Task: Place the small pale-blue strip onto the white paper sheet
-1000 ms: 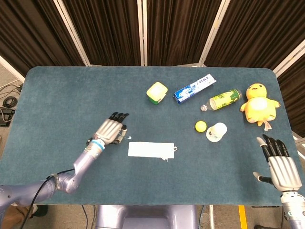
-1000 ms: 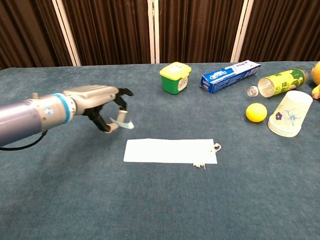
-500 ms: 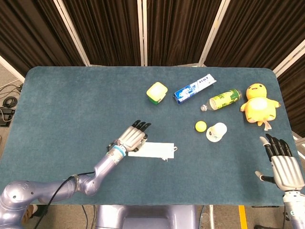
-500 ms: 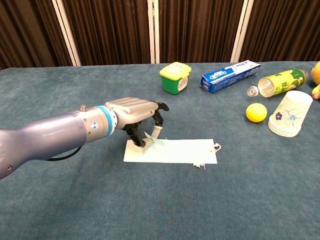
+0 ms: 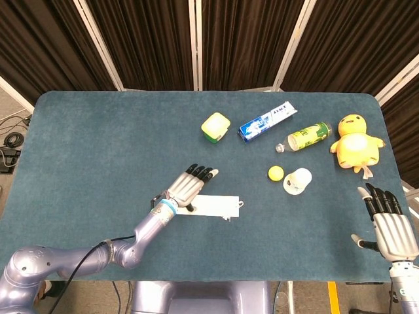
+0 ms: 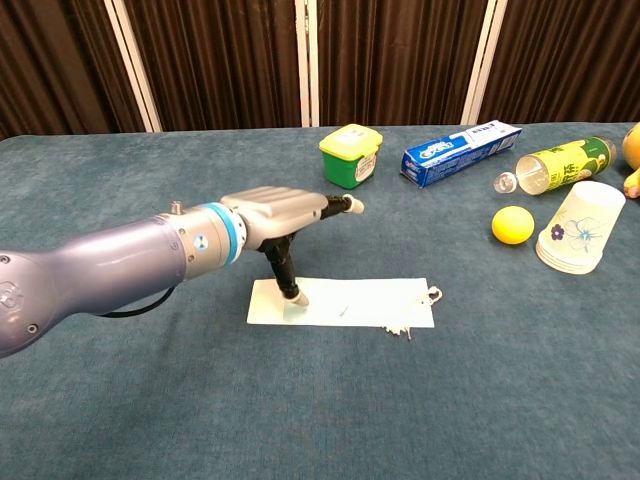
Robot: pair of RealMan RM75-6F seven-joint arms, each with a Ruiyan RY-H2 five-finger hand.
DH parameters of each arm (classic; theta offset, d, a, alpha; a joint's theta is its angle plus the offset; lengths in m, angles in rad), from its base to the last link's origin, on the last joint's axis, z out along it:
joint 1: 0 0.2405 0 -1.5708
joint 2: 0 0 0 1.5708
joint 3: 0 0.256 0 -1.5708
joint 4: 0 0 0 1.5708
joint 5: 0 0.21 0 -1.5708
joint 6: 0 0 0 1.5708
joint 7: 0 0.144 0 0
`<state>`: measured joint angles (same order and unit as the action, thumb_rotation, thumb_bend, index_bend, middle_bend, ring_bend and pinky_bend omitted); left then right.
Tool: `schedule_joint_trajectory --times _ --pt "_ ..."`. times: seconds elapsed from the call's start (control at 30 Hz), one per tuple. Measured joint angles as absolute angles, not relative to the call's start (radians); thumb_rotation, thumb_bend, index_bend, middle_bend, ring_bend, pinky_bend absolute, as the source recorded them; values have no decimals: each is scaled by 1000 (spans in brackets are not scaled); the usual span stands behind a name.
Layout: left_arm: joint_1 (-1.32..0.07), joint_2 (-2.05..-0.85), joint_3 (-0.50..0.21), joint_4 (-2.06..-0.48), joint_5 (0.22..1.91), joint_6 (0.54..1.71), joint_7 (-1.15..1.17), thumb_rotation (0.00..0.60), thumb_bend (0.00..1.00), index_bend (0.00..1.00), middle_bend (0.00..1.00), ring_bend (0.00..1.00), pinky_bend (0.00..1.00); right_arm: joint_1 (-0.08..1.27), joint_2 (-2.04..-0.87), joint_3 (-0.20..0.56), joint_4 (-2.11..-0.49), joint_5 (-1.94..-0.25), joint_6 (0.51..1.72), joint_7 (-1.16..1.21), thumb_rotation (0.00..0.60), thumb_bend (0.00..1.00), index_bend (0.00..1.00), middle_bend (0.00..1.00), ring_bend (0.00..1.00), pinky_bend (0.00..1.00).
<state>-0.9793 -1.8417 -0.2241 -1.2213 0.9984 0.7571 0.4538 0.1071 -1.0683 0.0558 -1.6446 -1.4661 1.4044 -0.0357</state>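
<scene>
Chest view only: left hand [image 6: 283, 211] seen from the side above the left end of the white paper sheet [image 6: 370, 301], fingers [image 6: 338, 205] stretched forward and apart, thumb [image 6: 284, 272] pointing straight down with its tip touching the sheet. Gripping nothing. Just beside that tip, a faint bluish sliver lying flat on the sheet, taken for the small pale-blue strip [image 6: 303, 301]; too pale against the paper to tell its long axis or which way it points.

Head view only: same hand from above, its back covering the sheet's left end and hiding the strip but not the thumb. Also only here: right hand [image 5: 391, 226] at the table's [image 5: 98, 144] near right corner, fingers straight and spread, holding nothing.

Sheet's long axis running left to right in both views. Well apart at the far right: yellow ball [image 5: 275, 173] just beside a tipped paper cup [image 5: 298, 180].
</scene>
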Motion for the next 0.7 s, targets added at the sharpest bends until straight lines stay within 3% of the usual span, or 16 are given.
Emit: schedule_joint_trajectory --times 0.37,0.7 --pt "-920 -1703 -248 -1360 1067 880 393 600 55 0 0 0 0 105 -1071 48 -1653 -1483 1411 -50 600 0 47 0 0 0" --pt "-761 -1428 -219 -1591 1075 1091 446 600 0 0 0 0 0 116 -1082 42 -1660 -1496 1397 -94 600 0 47 0 0 0"
